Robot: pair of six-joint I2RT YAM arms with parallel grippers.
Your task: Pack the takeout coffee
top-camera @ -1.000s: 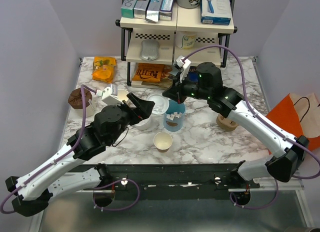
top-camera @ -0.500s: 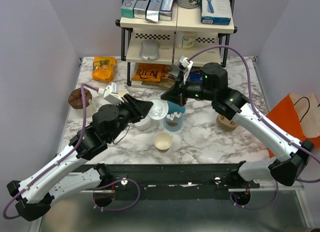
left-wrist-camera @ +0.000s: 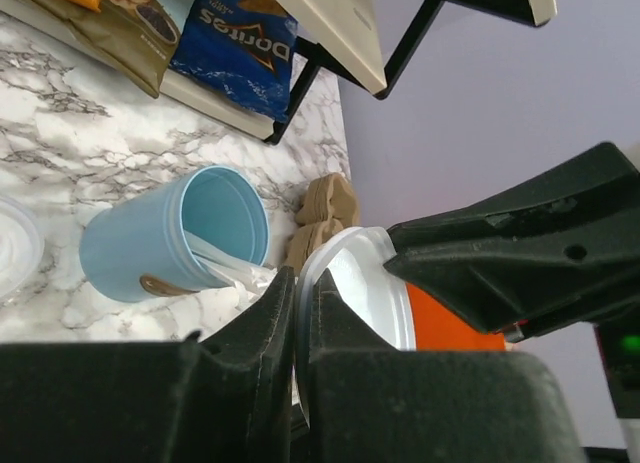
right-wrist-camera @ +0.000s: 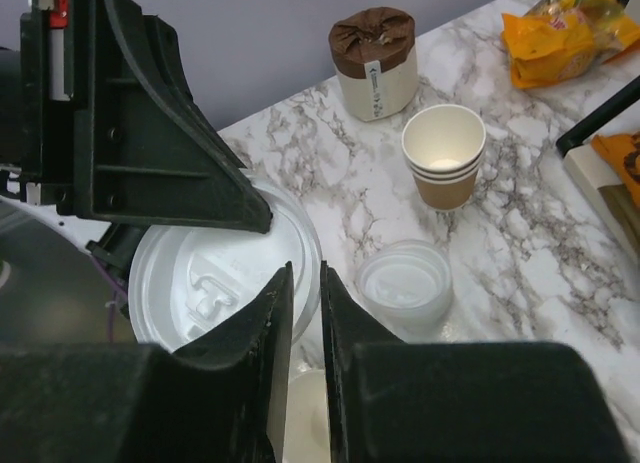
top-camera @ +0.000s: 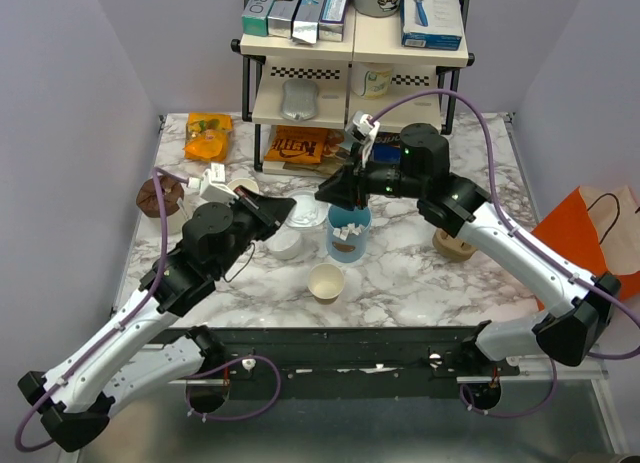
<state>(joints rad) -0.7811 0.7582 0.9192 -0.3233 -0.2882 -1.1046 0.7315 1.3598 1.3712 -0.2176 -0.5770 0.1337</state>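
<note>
Left gripper (left-wrist-camera: 298, 283) clamped on white lid (left-wrist-camera: 365, 293) rim, midair. Right gripper (right-wrist-camera: 305, 278) straddles same lid; I can't tell if gripping. Kraft coffee cup (top-camera: 326, 281) open on table (top-camera: 410, 273) below, apart. Risk: edge pinch slips, lid drops or snags during separation.

You're in a lab test cell: plain lilac walls (top-camera: 70, 103), marble-print table (top-camera: 400, 273), shelf rack (top-camera: 352, 48) of staged groceries.
</note>
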